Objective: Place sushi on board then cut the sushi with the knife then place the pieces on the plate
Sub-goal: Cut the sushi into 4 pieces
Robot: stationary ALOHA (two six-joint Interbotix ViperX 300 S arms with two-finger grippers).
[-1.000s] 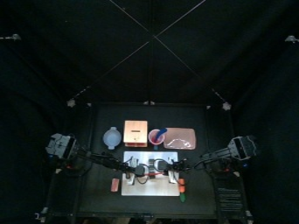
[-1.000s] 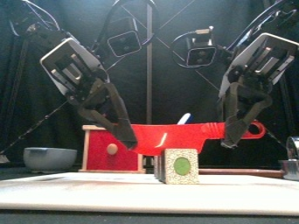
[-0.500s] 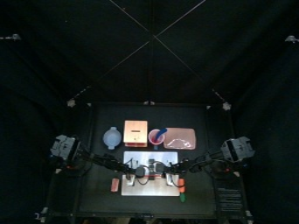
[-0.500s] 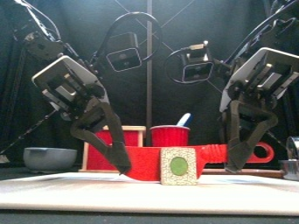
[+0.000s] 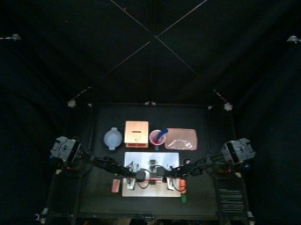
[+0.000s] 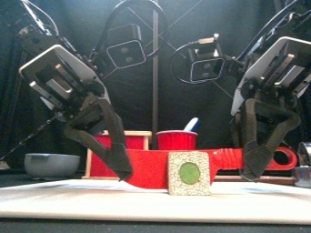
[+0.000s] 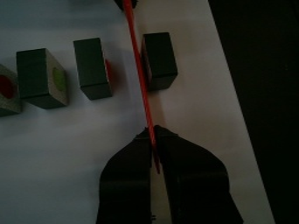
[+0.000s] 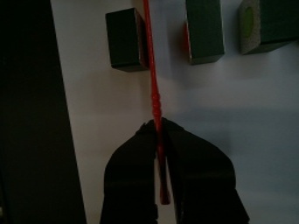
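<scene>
A red toy knife (image 6: 183, 165) hangs level just above the white cutting board (image 6: 73, 202), held at both ends. My left gripper (image 6: 125, 173) is shut on the blade end and my right gripper (image 6: 249, 171) on the handle end. One sushi piece (image 6: 187, 173), white with a green centre, stands on the board in front of the blade. In the left wrist view the knife (image 7: 139, 70) runs edge-on out of my left gripper (image 7: 149, 140), between two of four dark sushi blocks (image 7: 91, 67). The right wrist view has the knife (image 8: 151, 70) leaving my right gripper (image 8: 156, 131) beside a block (image 8: 125, 39).
Behind the board stand a wooden box (image 5: 136, 134) with a red drawer front, a red cup (image 6: 177, 140), a pink tray (image 5: 180, 138) and a blue-grey bowl (image 6: 51, 164) at the left. The board (image 5: 153, 187) fills the table's front middle.
Both arms have lowered the knife from above the sushi piece to near board level and come a little toward the table's front. The sushi piece has also moved a little toward the front.
</scene>
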